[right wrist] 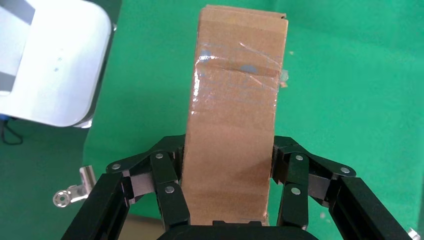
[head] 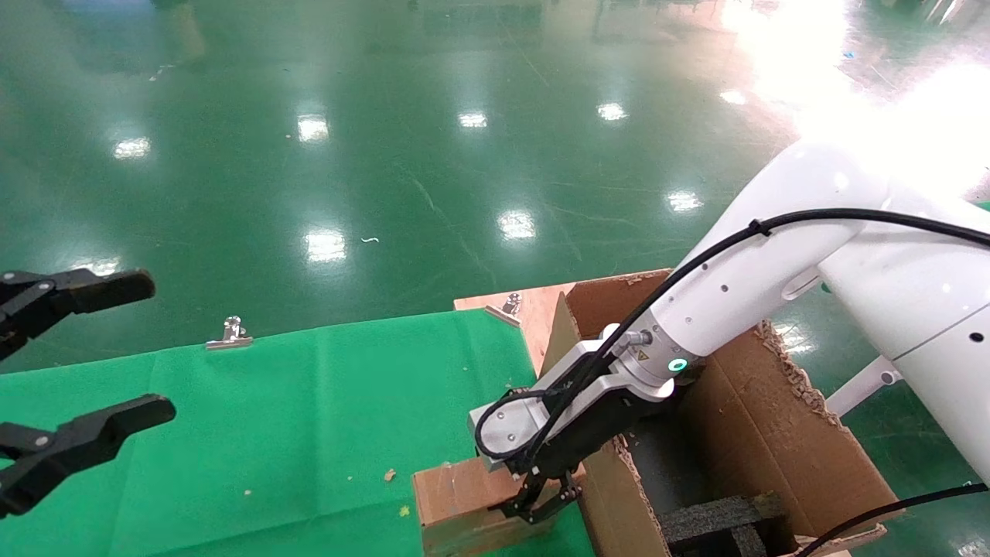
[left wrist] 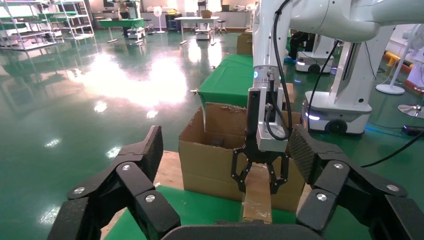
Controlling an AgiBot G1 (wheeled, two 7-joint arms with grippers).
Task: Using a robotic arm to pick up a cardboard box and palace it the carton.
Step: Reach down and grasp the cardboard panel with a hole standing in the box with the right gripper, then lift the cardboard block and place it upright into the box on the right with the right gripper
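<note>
Here the right hand is clamped on the taped cardboard box, no writing legible, beside the carton; left hand gapes wide.

A glossy green floor mirrors ceiling lights, with strong glare at the far right. The desk wears a green cloth held by metal clips. Shelving, tables and a standing fan line the far end.
</note>
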